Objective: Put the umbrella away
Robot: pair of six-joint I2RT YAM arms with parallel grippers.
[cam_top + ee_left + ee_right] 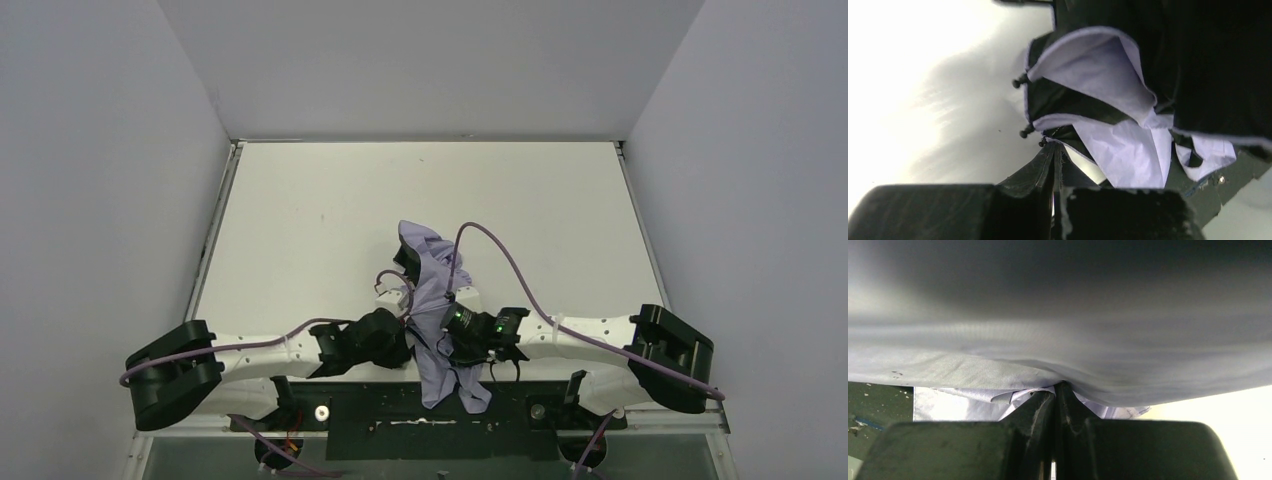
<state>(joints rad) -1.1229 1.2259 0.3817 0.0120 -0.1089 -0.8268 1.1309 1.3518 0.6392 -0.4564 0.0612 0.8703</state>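
Note:
The umbrella (437,290) lies crumpled at the table's near middle, lavender fabric with black folds, one end hanging over the front edge. My left gripper (405,335) presses in from its left. In the left wrist view this gripper (1055,146) is shut, pinching the canopy hem (1118,145) beside a black rib tip (1024,133). My right gripper (443,345) comes in from the right. In the right wrist view that gripper (1054,386) is shut on a gather of lavender fabric (1048,350) that fills the view. The handle and shaft are hidden.
The white table (300,220) runs back to grey walls on three sides. A black strip (430,430) lines the near edge under the hanging fabric. A lavender cable (500,255) arcs over the right arm, beside the umbrella.

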